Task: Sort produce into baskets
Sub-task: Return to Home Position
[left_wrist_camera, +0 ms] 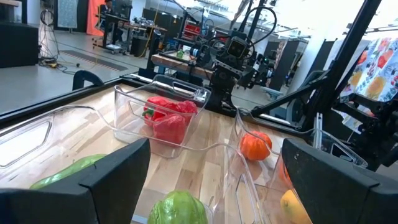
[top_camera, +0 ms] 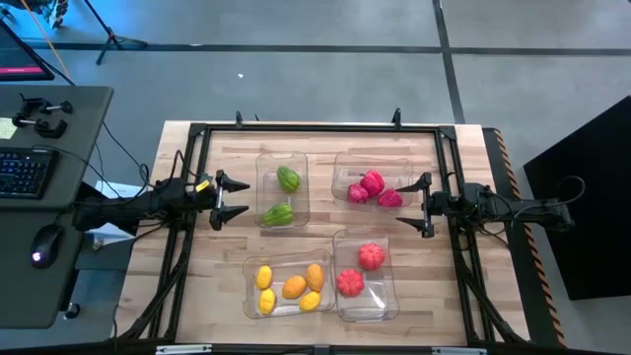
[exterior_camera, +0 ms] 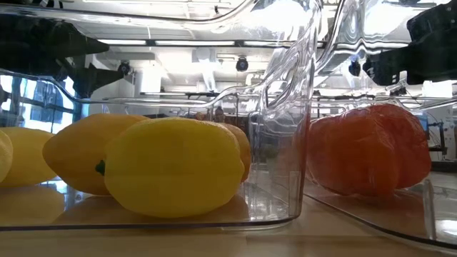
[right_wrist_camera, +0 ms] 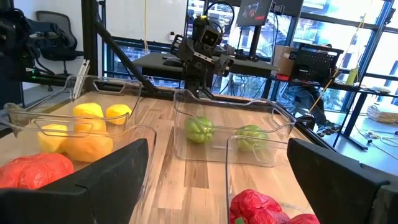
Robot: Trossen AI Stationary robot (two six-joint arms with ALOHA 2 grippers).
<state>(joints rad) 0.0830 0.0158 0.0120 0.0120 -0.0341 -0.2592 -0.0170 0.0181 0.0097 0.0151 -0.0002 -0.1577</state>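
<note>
Four clear baskets stand on the wooden table. The far-left basket (top_camera: 266, 192) holds two green pieces (top_camera: 288, 178), and the far-right basket (top_camera: 343, 173) holds red-pink pieces (top_camera: 372, 186). Yellow and orange pieces (top_camera: 294, 287) lie in the near-left basket (top_camera: 254, 294). Two red-orange pieces (top_camera: 371, 255) lie in the near-right basket (top_camera: 386, 296). My left gripper (top_camera: 245, 197) hangs open at the table's left side, pointing level toward the green basket. My right gripper (top_camera: 404, 204) hangs open at the right side, beside the red-pink basket. Neither touches anything.
A black frame (top_camera: 315, 126) runs around the table's far and side edges. Bare wood lies between the far and near baskets (top_camera: 315, 237). A desk with a keyboard (top_camera: 25, 170) and a mouse stands off the table's left side.
</note>
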